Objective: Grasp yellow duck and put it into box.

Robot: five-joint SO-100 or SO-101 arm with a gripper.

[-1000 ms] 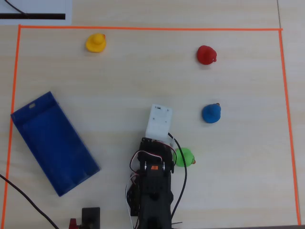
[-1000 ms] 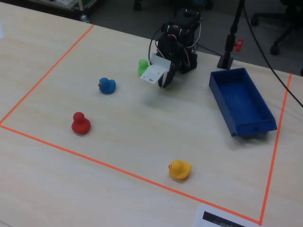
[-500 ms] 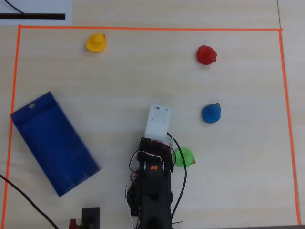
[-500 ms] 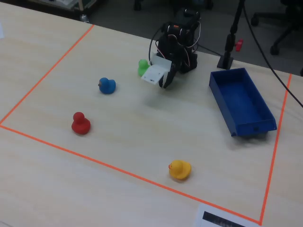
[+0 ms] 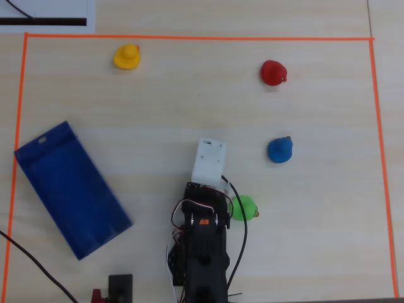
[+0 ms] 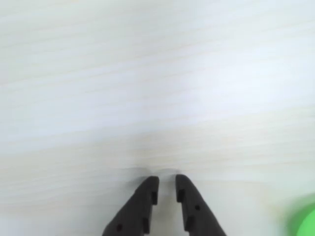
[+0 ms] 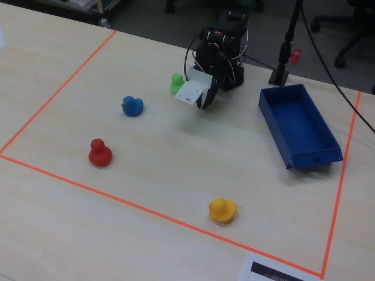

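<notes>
The yellow duck [image 5: 127, 57] stands at the far left of the taped area in the overhead view, far from the arm; in the fixed view it [image 7: 222, 209] is near the front tape line. The blue box [image 5: 72, 189] lies empty at the left; it also shows in the fixed view [image 7: 299, 126]. My gripper [image 6: 167, 183] hangs low over bare table, its jaws nearly together with a narrow gap and nothing between them. In the overhead view the white wrist camera [image 5: 209, 161] hides it. In the fixed view the gripper [image 7: 202, 105] points down beside the arm's base.
A green duck [image 5: 243, 207] sits right beside the arm and shows at the wrist view's lower right corner [image 6: 305, 223]. A blue duck [image 5: 279, 150] and a red duck [image 5: 273, 72] stand to the right. Orange tape [image 5: 189, 37] borders the work area.
</notes>
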